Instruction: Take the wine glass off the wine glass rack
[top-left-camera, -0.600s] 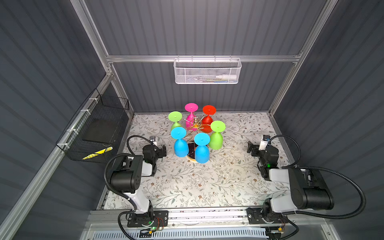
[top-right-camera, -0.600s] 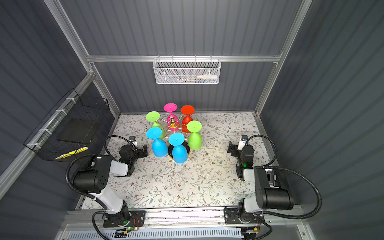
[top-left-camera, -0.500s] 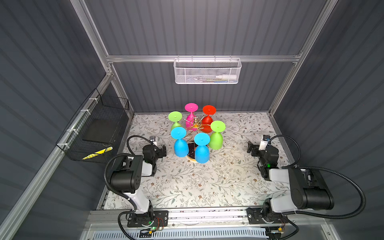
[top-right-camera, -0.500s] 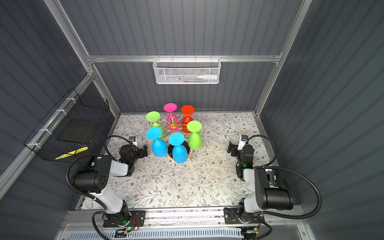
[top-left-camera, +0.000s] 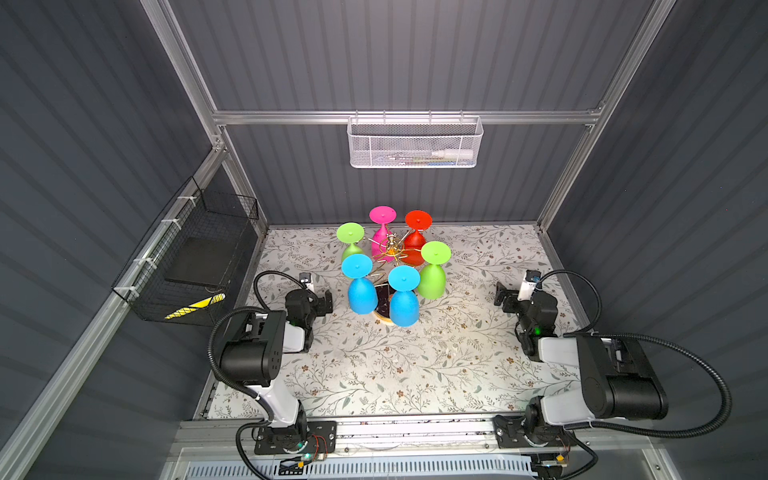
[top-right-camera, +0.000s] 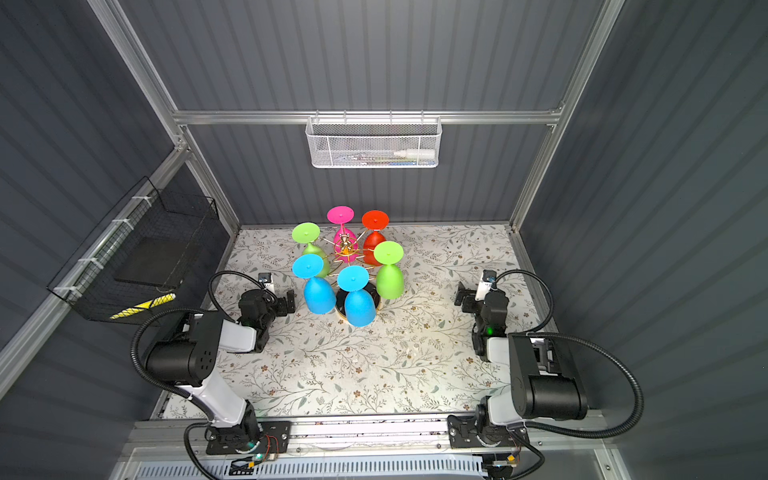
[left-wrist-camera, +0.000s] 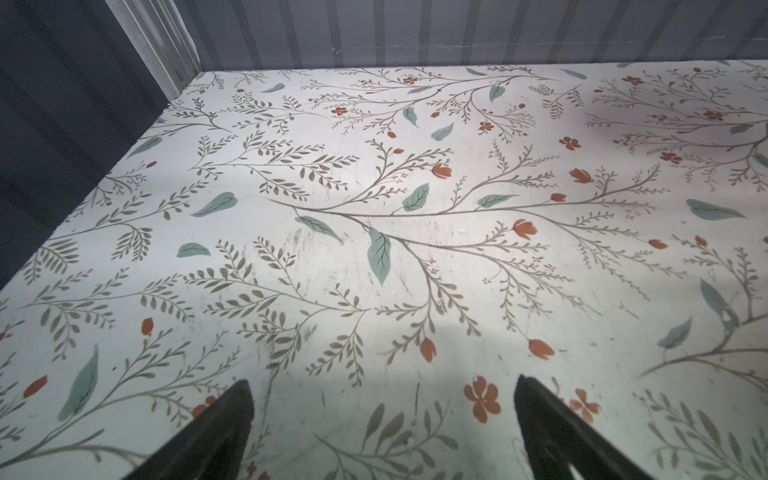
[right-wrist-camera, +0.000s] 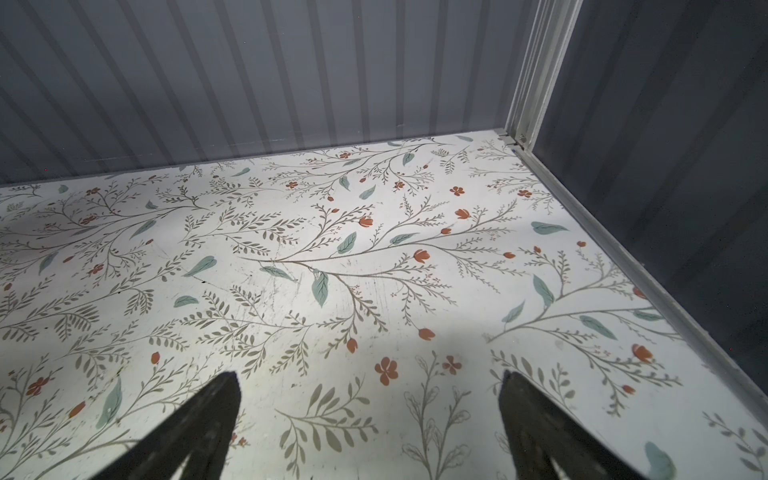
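Observation:
The gold wine glass rack (top-left-camera: 392, 248) (top-right-camera: 345, 248) stands at the back middle of the table on its round black base (top-left-camera: 382, 302). Several coloured wine glasses hang from it upside down: two blue (top-left-camera: 362, 293) (top-left-camera: 403, 305), two green (top-left-camera: 432, 279) (top-left-camera: 352, 248), a pink (top-left-camera: 381, 239) and a red (top-left-camera: 415, 245). My left gripper (top-left-camera: 325, 301) (left-wrist-camera: 382, 415) rests low, just left of the nearer blue glass, open and empty. My right gripper (top-left-camera: 502, 296) (right-wrist-camera: 370, 411) sits far to the right of the rack, open and empty. Both wrist views show the floral table and the grey walls.
A white mesh basket (top-left-camera: 413, 143) hangs on the back wall. On the left wall a black wire basket (top-left-camera: 195, 266) is mounted. Grey walls and aluminium posts (right-wrist-camera: 536, 75) close the table in. Floral table surface (top-left-camera: 395, 365) lies in front of the rack.

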